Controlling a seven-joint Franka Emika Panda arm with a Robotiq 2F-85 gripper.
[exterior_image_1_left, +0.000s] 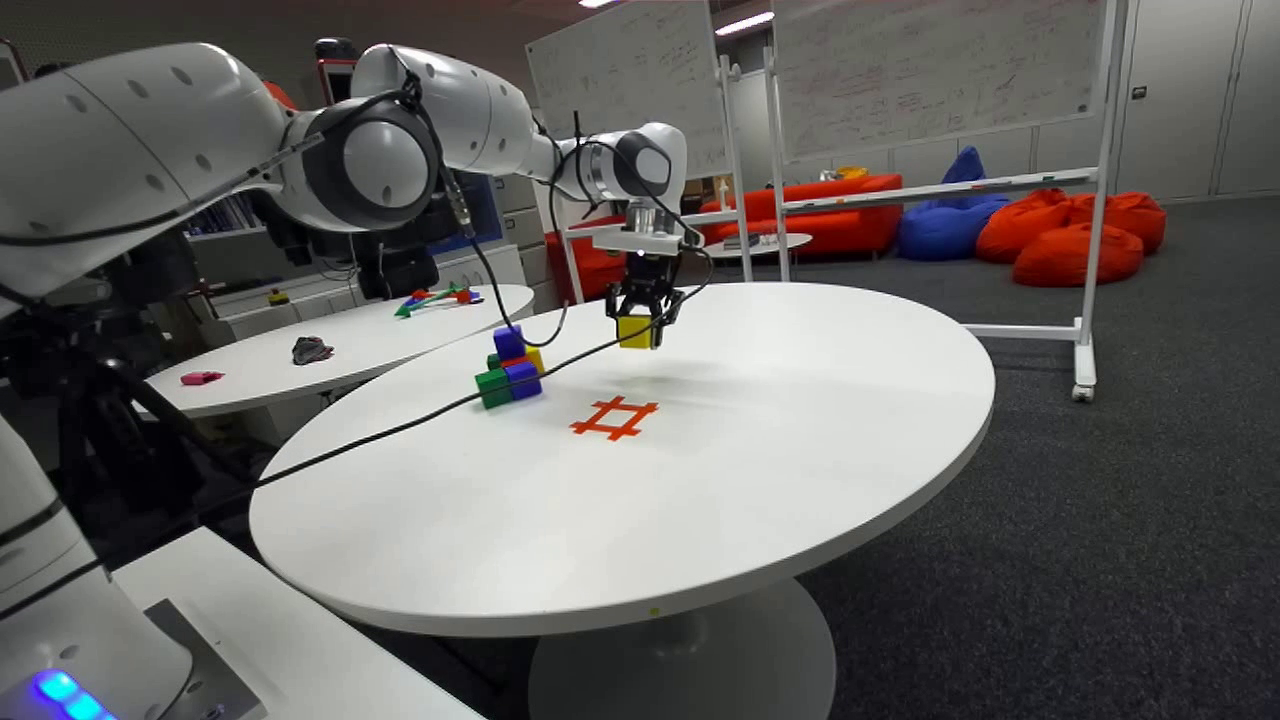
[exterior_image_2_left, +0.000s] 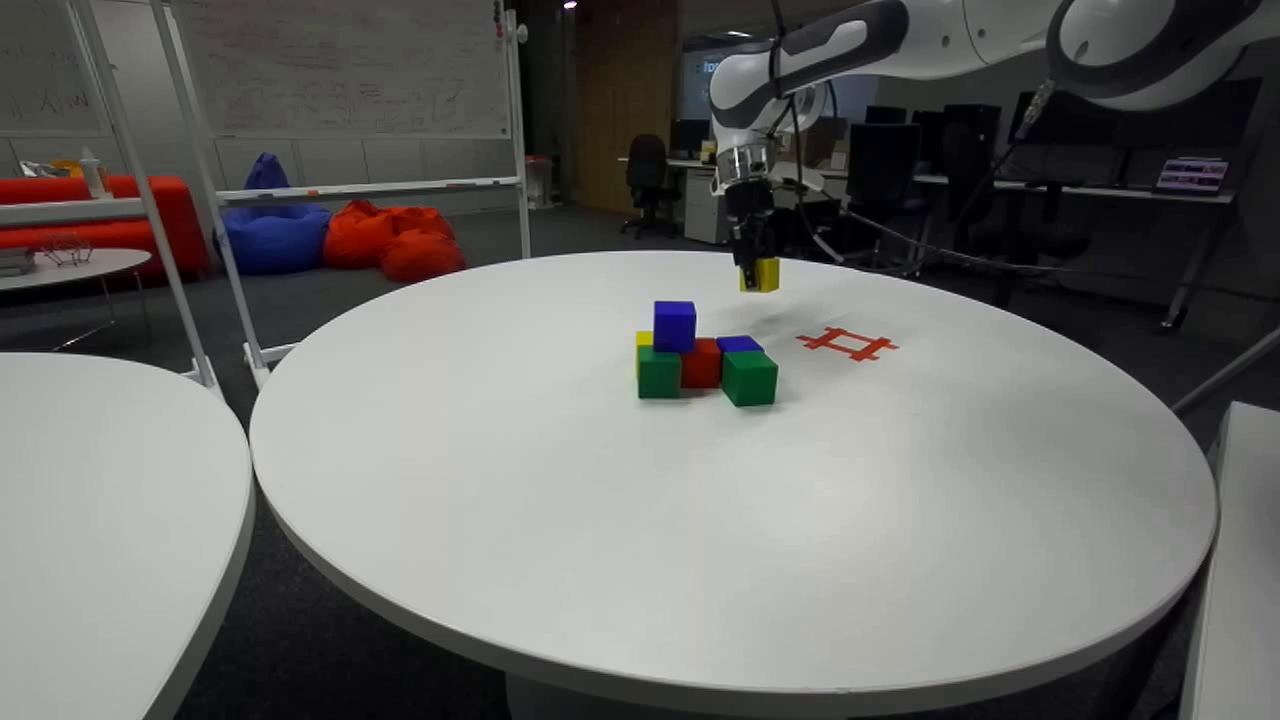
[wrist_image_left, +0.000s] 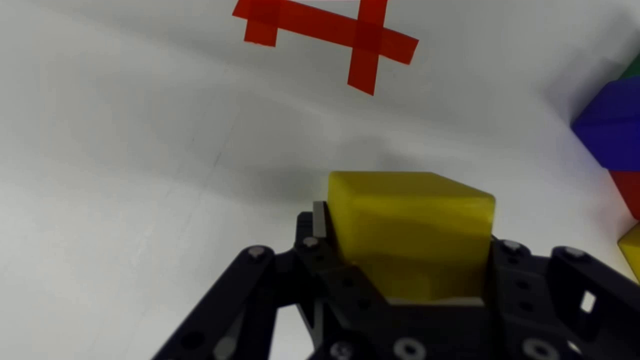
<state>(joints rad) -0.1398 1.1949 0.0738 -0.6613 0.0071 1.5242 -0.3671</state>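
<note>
My gripper is clamped on a yellow block, with one of my fingers against its left side and one against its right side, as the wrist view shows. I hold the block in the air, above the far part of a round white table. In an exterior view, my white arm reaches over from the left. Strips of red tape cross to frame a square on the table; in both exterior views it lies nearer than the block I hold, apart from it. Left of the tape, in an exterior view, other blocks stand close together: a green block, a red block beside it, a second yellow block behind the green one, and to the right a second green block with a blue block just behind it. A second blue block sits on top of the group. Far off are whiteboards, a red sofa, a blue bean bag and red bean bags. To the left stands another white table, with a pink thing and a dark crumpled thing on it.
</note>
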